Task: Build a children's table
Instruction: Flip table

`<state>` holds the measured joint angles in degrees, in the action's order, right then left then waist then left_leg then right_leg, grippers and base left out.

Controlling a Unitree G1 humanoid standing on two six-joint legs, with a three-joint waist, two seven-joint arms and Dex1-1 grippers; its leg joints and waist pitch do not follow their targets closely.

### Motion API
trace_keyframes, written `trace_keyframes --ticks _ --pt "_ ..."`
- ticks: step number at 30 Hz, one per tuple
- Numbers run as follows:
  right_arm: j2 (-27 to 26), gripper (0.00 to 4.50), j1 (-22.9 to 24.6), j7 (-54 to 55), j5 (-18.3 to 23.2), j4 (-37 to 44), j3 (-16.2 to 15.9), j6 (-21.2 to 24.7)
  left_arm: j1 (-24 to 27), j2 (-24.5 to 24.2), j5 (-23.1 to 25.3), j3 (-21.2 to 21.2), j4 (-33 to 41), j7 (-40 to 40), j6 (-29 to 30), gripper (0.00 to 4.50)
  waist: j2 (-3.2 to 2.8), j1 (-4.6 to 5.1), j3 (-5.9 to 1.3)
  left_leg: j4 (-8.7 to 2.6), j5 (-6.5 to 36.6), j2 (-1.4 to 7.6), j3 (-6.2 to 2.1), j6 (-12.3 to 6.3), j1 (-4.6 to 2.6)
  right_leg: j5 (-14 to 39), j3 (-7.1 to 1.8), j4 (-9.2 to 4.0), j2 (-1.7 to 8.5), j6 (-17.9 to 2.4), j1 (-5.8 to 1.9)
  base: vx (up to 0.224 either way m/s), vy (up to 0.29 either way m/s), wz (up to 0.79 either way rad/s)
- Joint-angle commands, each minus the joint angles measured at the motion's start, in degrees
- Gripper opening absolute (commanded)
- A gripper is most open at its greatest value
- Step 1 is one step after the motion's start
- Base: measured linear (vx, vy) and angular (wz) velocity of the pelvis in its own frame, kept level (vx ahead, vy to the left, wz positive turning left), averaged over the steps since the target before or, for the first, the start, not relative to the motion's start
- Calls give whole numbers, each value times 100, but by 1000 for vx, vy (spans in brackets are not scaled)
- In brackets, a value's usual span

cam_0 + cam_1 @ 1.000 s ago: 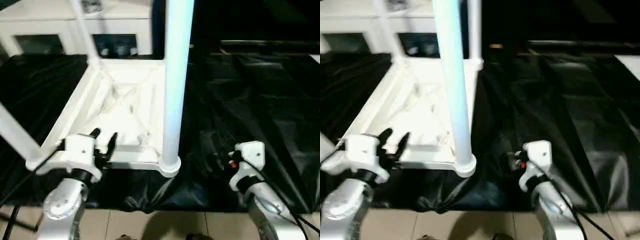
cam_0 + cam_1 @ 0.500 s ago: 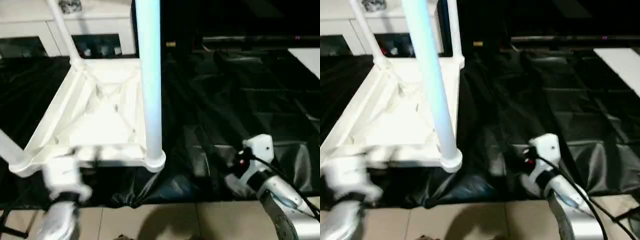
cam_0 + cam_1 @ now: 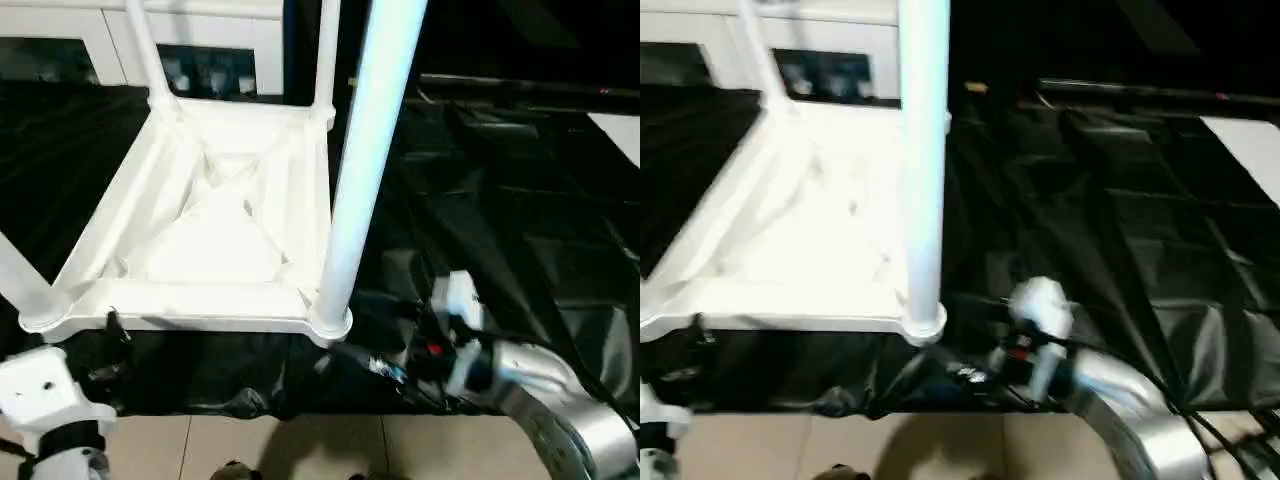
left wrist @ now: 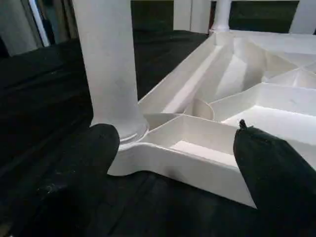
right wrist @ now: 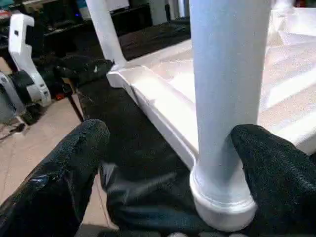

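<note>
Legs-in stage: tabletop [image 3: 215, 225] upside down on black-draped surface [image 3: 520, 200], four legs standing in sockets, right gripper [image 5: 170, 163] wide open around leg [image 3: 365, 150] at 5 o'clock corner, left gripper [image 4: 173, 163] open near 7 o'clock corner; next likely clamp and press home.

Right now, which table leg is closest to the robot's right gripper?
The near right corner leg, the thick one standing up closest to the camera. In the right wrist view it rises between the right gripper's open fingers; the other legs stand further away.
</note>
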<state>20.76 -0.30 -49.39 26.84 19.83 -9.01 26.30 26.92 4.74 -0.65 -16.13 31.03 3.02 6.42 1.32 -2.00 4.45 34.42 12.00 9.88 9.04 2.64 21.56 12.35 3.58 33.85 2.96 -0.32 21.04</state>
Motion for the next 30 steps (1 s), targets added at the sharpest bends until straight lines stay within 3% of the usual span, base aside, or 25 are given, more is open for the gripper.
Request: trace_keyframes --ticks 1,3,4,6,8,9,10,11,12,13,15,19,21,23,25,27,28,30 --pt "-152 450 -205 160 -161 -283 -40 -134 -165 -71 -91 -212 52 88 180 443 -8 -20 -97 -545 1216 409 -182 -200 -28 388 -341 -406 513 -871 -110 0 0 0" --pt "-305 450 -397 338 -411 -559 -91 -296 -323 -290 -207 -406 -60 57 343 443 -46 -9 -55 -563 1357 369 -180 -169 -20 764 -336 -409 525 -915 -82 0 0 0" --pt "-414 450 -477 395 -454 -652 -129 -315 -440 -489 -313 -551 -218 -27 463 443 -60 -41 -29 -555 1420 381 -188 -127 -58 992 -352 -427 539 -901 -70 0 0 0" --pt "-534 450 -568 517 -502 -739 -215 -338 -597 -845 -390 -729 -473 -196 673 443 -99 -49 -4 -558 1272 374 -190 -117 -48 870 -349 -397 514 -923 -67 0 0 0" --pt "-591 450 -596 644 -558 -789 -271 -402 -725 -1019 -481 -928 -605 -214 714 443 -113 -42 -20 -548 1068 364 -193 -118 -59 596 -344 -356 494 -921 -78 0 0 0" --pt "-634 450 -613 824 -680 -846 -271 -470 -823 -1099 -583 -1069 -682 -199 787 443 -183 -57 -31 -536 865 389 -202 -118 -62 193 -338 -332 495 -1001 -85 0 0 0" --pt "-670 450 -623 957 -771 -899 -244 -527 -880 -1152 -631 -1131 -737 -196 844 443 -242 -71 -85 -476 359 383 -200 -129 -65 -648 -325 -228 486 -1159 -95 0 0 0" --pt "-701 450 -629 1034 -820 -937 -211 -577 -930 -1196 -660 -1165 -789 -204 878 443 -227 -66 -83 -468 231 374 -190 -161 -56 -859 -317 -219 475 -1194 -100 0 0 0" --pt "-742 450 -637 1121 -880 -987 -159 -644 -1001 -1256 -677 -1193 -868 -225 912 443 -261 -78 -75 -462 147 367 -188 -182 -55 -1001 -315 -206 478 -1230 -98 0 0 0" --pt "-788 450 -646 1235 -934 -1043 -86 -701 -1086 -1330 -680 -1205 -972 -258 950 443 -254 -82 -62 -461 189 367 -174 -235 -54 -1057 -315 -203 485 -1267 -104 0 0 0" --pt "-838 450 -648 1361 -1001 -1098 6 -768 -1193 -1438 -721 -1206 -1122 -314 965 443 -259 -100 -36 -496 529 374 -162 -247 -58 -682 -322 -242 508 -1271 -106 0 0 0" --pt "-869 450 -744 2002 -1166 -1355 471 -996 -1727 -1768 -1016 -1162 -2017 -769 856 443 -246 -140 21 -562 1256 375 -133 -39 -113 578 -371 -330 520 -1175 -43 0 0 0" --pt "-871 450 -774 2230 -1204 -1399 635 -1031 -1925 -1816 -1221 -1163 -2289 -1019 882 443 -282 -145 25 -581 1373 369 -135 90 -125 869 -383 -346 533 -1092 -21 0 0 0" --pt "-873 450 -804 2528 -1297 -1438 839 -1102 -2146 -1861 -1470 -1080 -2466 -1359 907 443 -262 -132 12 -587 1344 371 -134 144 -96 788 -381 -332 530 -1072 -39 0 0 0" --pt "-848 450 -779 2613 -1327 -1419 949 -1116 -2237 -1845 -1318 -839 -2489 -1370 935 443 -259 -121 -21 -573 1237 374 -112 127 -99 587 -387 -309 531 -1076 -42 0 0 0" --pt "-815 450 -729 2562 -1331 -1355 937 -1082 -2283 -1778 -1328 -763 -2503 -1330 961 443 -247 -115 -29 -559 1087 378 -103 38 -82 319 -386 -287 525 -1098 -56 0 0 0" --pt "-796 450 -665 2541 -1347 -1272 903 -1036 -2301 -1721 -1343 -737 -2488 -1263 1053 417 -250 -115 -35 -547 949 376 -97 -30 -68 144 -383 -269 532 -1134 -71 0 0 0" --pt "-777 450 -520 2529 -1322 -1089 877 -977 -2330 -1616 -1358 -709 -2490 -1125 1129 409 -219 -112 -49 -530 832 375 -85 -137 -61 47 -380 -271 541 -1173 -92 0 0 0"
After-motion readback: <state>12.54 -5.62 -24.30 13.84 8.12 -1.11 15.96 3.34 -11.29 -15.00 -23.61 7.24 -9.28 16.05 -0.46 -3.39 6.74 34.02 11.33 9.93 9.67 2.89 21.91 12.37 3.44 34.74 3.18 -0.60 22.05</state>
